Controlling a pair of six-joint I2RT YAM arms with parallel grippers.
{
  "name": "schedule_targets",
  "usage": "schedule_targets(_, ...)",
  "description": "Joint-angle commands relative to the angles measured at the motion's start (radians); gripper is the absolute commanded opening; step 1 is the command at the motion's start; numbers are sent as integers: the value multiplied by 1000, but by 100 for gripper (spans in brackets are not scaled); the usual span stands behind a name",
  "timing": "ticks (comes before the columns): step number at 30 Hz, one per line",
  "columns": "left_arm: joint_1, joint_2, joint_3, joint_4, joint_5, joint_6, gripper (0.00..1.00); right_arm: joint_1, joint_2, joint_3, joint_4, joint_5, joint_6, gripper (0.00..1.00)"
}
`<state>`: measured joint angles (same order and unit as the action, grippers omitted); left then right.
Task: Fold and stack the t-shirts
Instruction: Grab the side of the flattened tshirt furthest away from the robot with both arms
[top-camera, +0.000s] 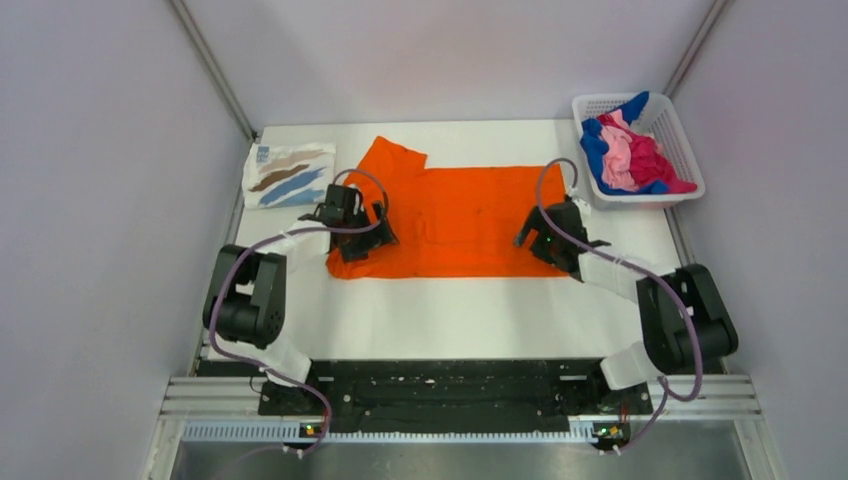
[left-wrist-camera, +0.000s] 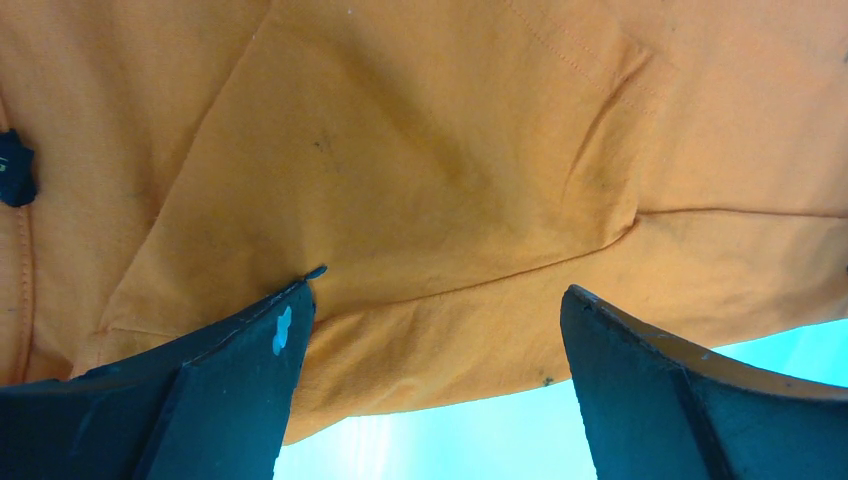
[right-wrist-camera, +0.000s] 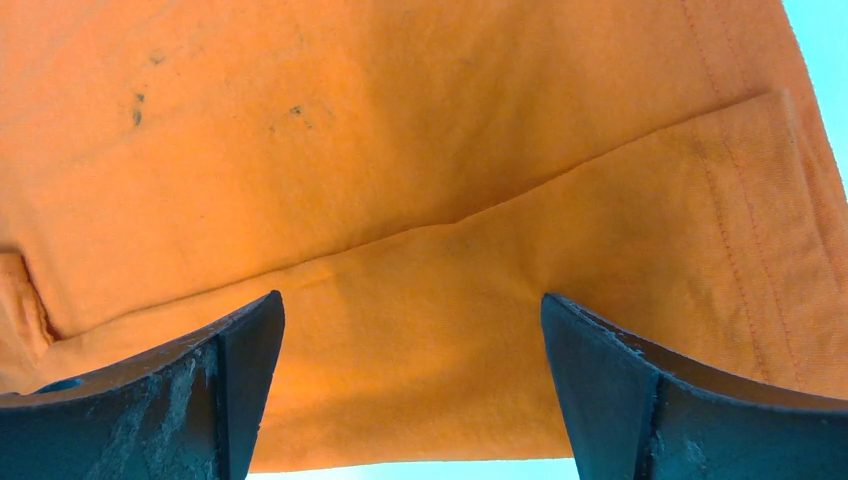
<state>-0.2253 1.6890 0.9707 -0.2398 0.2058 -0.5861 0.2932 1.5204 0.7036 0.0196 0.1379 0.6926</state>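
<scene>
A bright orange t-shirt (top-camera: 455, 220) lies flat across the middle of the table, its near part folded over. My left gripper (top-camera: 352, 228) is open above its left end, near the sleeve. The left wrist view shows the orange cloth (left-wrist-camera: 420, 180) and its near edge between the spread fingers (left-wrist-camera: 250, 370). My right gripper (top-camera: 545, 238) is open over the shirt's right end, the folded hem (right-wrist-camera: 420, 340) between its fingers (right-wrist-camera: 610, 390). A folded white t-shirt with brown and blue streaks (top-camera: 288, 174) lies at the back left. Blue, pink and magenta shirts (top-camera: 630, 155) are heaped in the basket.
A white lattice basket (top-camera: 680, 140) stands at the back right corner of the table. Grey walls close in the left, back and right sides. The bare white table (top-camera: 450, 315) runs between the orange shirt and the arm bases.
</scene>
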Motion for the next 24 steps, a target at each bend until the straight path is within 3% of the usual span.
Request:
schedule_targets(1,-47,-101,-155,-155,-82,-48,99,17,-114,-150,-205,9,73,99)
schedule_targets(9,-167,-299,-321,-219,-149,-169,99,29,-384,-275,-389,-3,106,99)
schedule_targets(24,-229,-509,-434,-270,-184,-258,99,42,-669,-361,-582,-45,216,99)
